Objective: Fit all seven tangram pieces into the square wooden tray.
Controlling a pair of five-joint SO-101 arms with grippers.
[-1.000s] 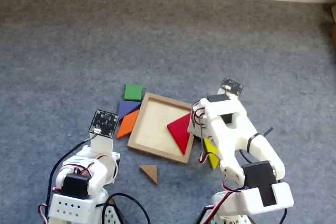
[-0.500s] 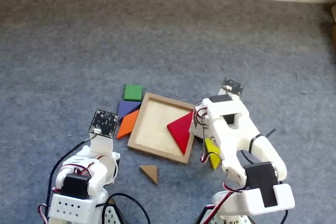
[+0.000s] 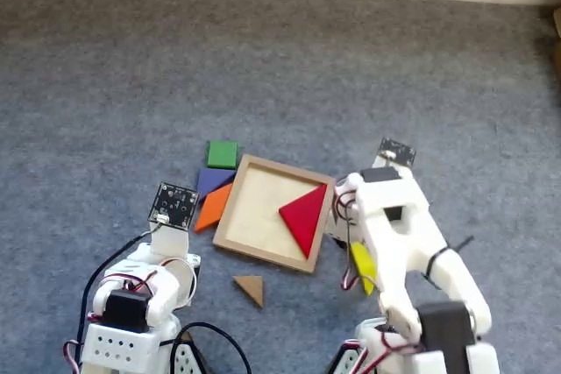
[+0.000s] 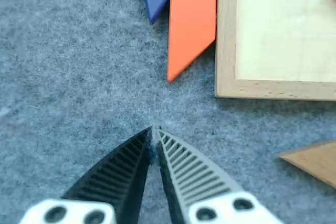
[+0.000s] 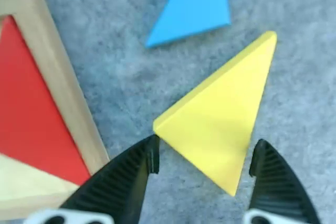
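While the tray [image 3: 254,203] holds just the red triangle [image 3: 304,215], the right wrist view adds a blue triangle [image 5: 195,6] — right gripper [image 5: 205,155] wide astride the yellow triangle [image 5: 220,111]; left gripper [image 4: 155,132] closed

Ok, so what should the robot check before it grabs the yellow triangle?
1. The right gripper is open: ok, its jaws stand wide apart.
2. The flat yellow triangle piece is between the jaws: ok, one corner lies between them, flat on the grey carpet.
3. The gripper is low enough to pinch it: cannot tell.
4. The square wooden tray has room: ok, just the red triangle piece lies inside.
5. The left gripper is out of the way: ok, shut over the carpet near the orange parallelogram piece, on the tray's other side.
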